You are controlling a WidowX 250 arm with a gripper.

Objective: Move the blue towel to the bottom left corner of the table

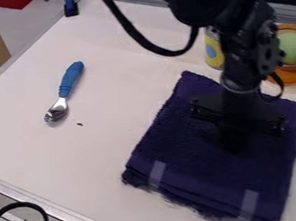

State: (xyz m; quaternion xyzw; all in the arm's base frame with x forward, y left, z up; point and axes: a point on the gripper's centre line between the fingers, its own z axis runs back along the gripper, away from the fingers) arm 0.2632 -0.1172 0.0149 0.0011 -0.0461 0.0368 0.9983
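Navy towel: you have it folded on the near right part of the table, its cloth lying at a slant, with two pale strips along the near edge.
Black gripper: yours hangs down over the towel's middle; against such dark cloth you cannot tell how far the pincer is open, whether it touches the towel, or whether it has hold of any of it.
Robot arm: you see it come in from the far edge, right of centre, with a black cable looping down on its left.
Blue-handled spoon: it lies to your left, well apart from the towel, metal bowl towards the near side, handle angled far and right.
Yellow can: you can see part of it just left of the arm, beyond the towel's far corner.
Orange bowl: it sits on your far right, see-through, holding a rounded green thing.
Blue clamp: look for it at the table's far left edge.
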